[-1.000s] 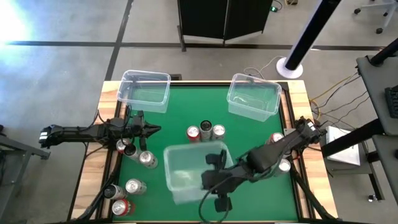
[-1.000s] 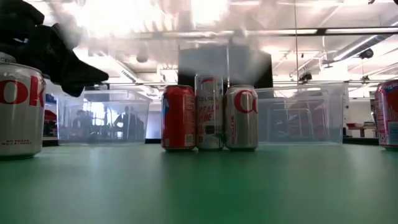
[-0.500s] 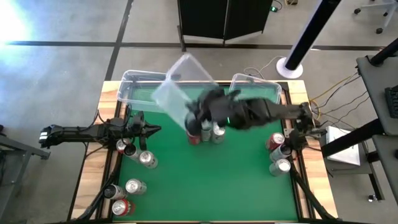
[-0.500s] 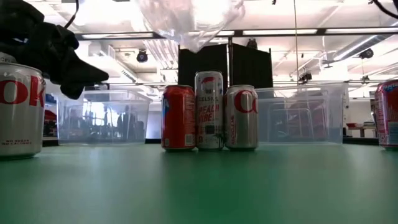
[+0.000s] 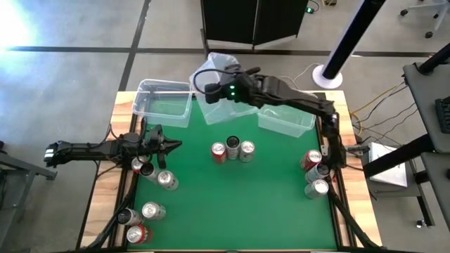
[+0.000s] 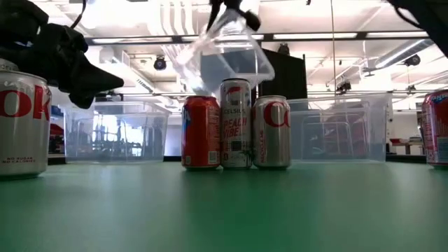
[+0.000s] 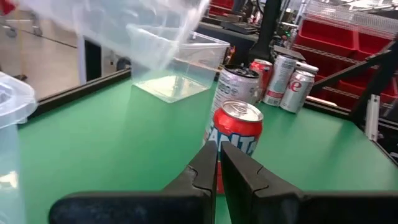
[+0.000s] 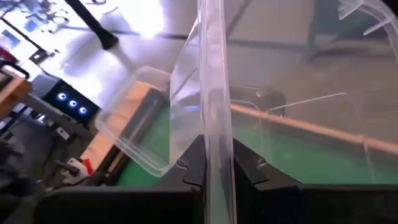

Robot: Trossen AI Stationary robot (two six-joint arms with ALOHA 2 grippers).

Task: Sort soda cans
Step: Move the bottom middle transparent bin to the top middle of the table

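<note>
Bin held aloft by right gripper
Level lowering between far bins is advised; left gripper, fingers nearly together, parked

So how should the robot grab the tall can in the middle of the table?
From straight above, fingers closing on the upper part of the tall can. It stands upright, touching the red can and silver can on two sides, so only its other sides are free.
</note>
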